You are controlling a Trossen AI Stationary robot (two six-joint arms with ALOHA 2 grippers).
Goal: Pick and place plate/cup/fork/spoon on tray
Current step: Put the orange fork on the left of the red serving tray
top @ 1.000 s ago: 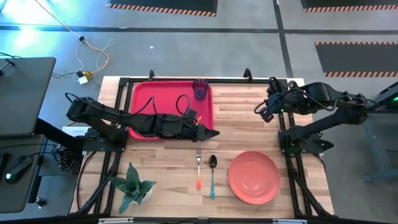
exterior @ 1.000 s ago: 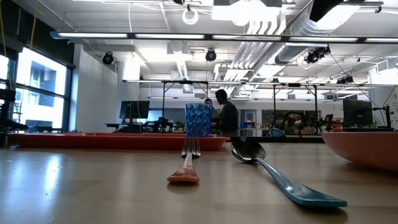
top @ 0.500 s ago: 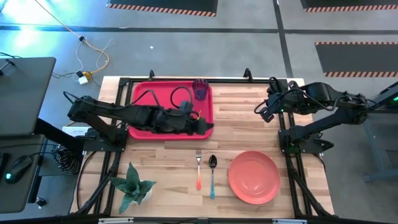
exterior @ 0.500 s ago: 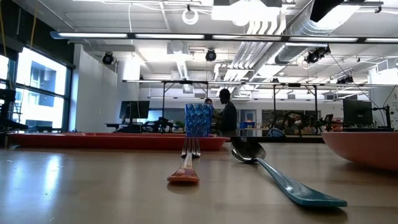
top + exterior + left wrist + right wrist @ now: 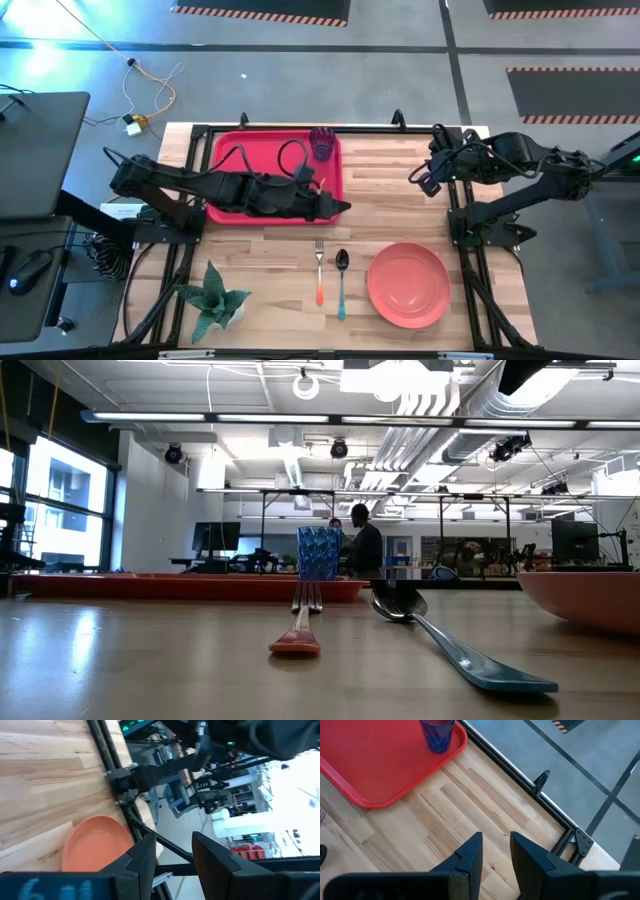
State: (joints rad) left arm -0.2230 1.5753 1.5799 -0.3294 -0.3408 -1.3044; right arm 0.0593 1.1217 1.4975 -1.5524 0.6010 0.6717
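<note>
The red tray (image 5: 250, 150) lies at the table's far left. The blue-purple cup (image 5: 322, 142) stands upright in its far right corner and also shows in the right wrist view (image 5: 437, 732). The orange-handled fork (image 5: 319, 270) and the blue-handled spoon (image 5: 341, 280) lie side by side on the wood near the front. The pink plate (image 5: 407, 285) lies to their right. My left gripper (image 5: 338, 207) hovers part open and empty over the tray's near right corner. My right gripper (image 5: 422, 180) waits part open and empty at the far right.
A green artificial plant (image 5: 212, 300) stands at the near left corner. Bare wood (image 5: 400, 210) lies between the tray, the plate and my right arm. In the low view a person (image 5: 362, 545) stands far back in the room.
My left gripper has risen a little, and still hovers at the tray's near right corner. The cup, fork, spoon and plate have stayed in place.
</note>
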